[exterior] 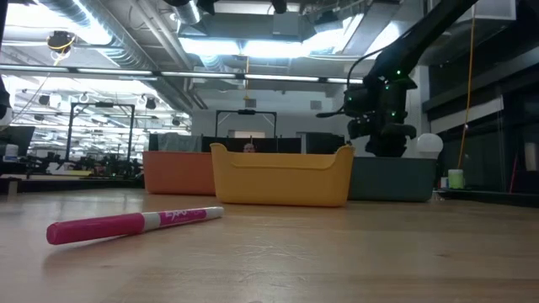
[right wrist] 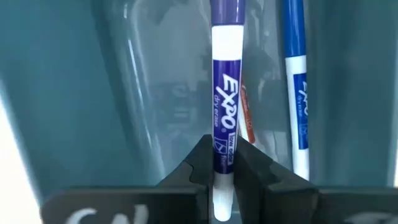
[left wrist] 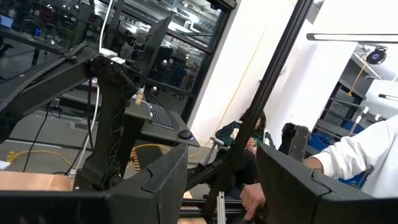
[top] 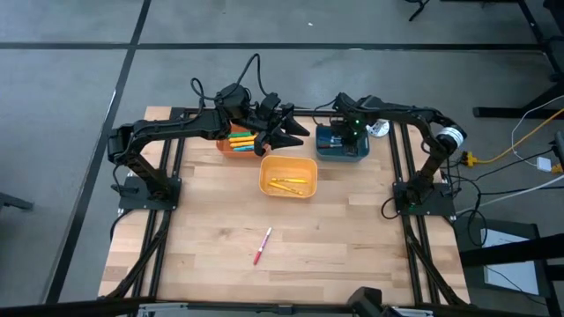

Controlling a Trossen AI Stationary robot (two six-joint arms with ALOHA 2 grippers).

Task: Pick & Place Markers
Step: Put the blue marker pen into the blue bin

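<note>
Right gripper [right wrist: 225, 171] down inside the teal bin [top: 342, 151], fingers pinched on the lower end of a purple marker [right wrist: 224, 118] held lengthwise between them. Blue marker [right wrist: 297, 93] lying just beside the held one on the bin floor, with what looks like another stick partly hidden under the two. Seen from table height, right gripper [exterior: 381, 126] hanging low over the teal bin [exterior: 392, 178], at the far right of the yellow bin [exterior: 282, 177].

Left gripper [top: 284, 130] raised high behind the yellow bin [top: 288, 176], between the orange and teal bins, fingers [left wrist: 168, 180] spread apart and holding nothing. Orange bin filled with several markers [top: 240, 141] in mixed colours; yellow markers [top: 288, 184] inside the yellow bin. One pink marker [top: 263, 246] lying alone on the wooden table [top: 352, 246], well in front of the yellow bin; in the low view, same pink marker [exterior: 135, 224] nearest the camera.

Risks, judged from here: grip set near the marker's tip rather than its middle, so likely to swing or slip out if lifted fast. Neighbouring blue marker close enough to be nudged on a lift. Both arms crowded over the bins, so possible contact on a move toward the yellow bin.
</note>
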